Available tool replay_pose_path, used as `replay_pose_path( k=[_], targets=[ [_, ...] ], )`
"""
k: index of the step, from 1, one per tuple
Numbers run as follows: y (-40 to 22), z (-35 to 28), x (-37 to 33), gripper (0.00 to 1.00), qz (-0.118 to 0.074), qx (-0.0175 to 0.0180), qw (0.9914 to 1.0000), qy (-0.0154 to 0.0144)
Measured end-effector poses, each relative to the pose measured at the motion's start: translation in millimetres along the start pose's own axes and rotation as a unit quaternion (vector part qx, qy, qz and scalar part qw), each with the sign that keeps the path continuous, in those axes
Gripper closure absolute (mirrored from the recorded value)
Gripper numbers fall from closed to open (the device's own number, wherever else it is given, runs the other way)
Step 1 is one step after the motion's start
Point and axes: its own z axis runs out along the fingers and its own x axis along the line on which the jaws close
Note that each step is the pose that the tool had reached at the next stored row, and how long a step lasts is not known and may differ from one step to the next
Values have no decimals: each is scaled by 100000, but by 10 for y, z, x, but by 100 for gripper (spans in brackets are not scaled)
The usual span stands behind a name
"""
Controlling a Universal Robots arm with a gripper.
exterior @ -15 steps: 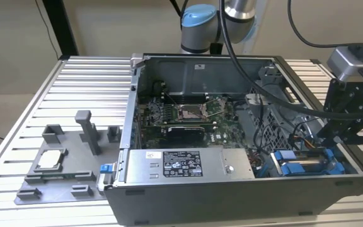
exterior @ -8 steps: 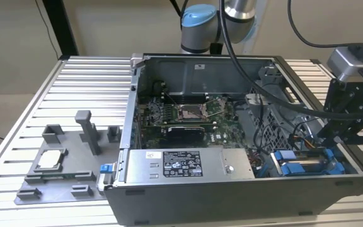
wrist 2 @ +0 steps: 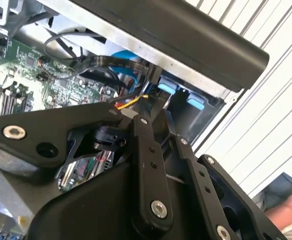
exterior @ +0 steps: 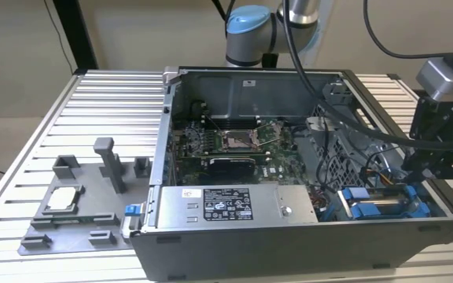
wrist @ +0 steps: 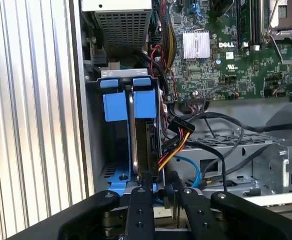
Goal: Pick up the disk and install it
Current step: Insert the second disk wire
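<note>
The tool (wrist: 158,187) points down, its black fingers (wrist: 140,210) open.

You see ribbed aluminium desk (exterior: 101,100). Open computer case (exterior: 289,247) lies directly on it, toward exterior view's right. Grey fixture plate (exterior: 73,221) with upright posts sits just beside case, on exterior view's left.

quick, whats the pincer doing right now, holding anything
Pincer: down at the blue drive bay inside the computer case; open.
</note>
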Motion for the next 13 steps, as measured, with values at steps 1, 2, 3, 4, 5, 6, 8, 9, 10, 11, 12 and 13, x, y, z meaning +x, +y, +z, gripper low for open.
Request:
replay_pose_path(
  k=[1,2,3,4,5,6,8,9,10,11,12,13],
  targets=[
    [-16,0,-1,0,-248,-29,100000,8],
    [-27,3,-2,0,-530,-60,99999,-9],
    [-36,5,-2,0,-875,-89,99996,-37],
    [-42,8,-3,0,-1249,-126,99992,-69],
    [-49,10,-3,0,-1642,-161,99986,-100],
    [-55,14,-3,0,-2004,-199,99980,-123],
    [-67,21,-3,0,-2702,-272,99963,-160],
    [-77,25,-4,0,-3022,-306,99954,-168],
    [-90,30,-4,0,-3318,-334,99944,-182],
    [-106,32,-5,0,-3600,-357,99934,-177],
    [-126,33,-6,0,-3847,-374,99925,-175],
    [-147,35,-8,0,-4048,-392,99917,-191]
  ],
)
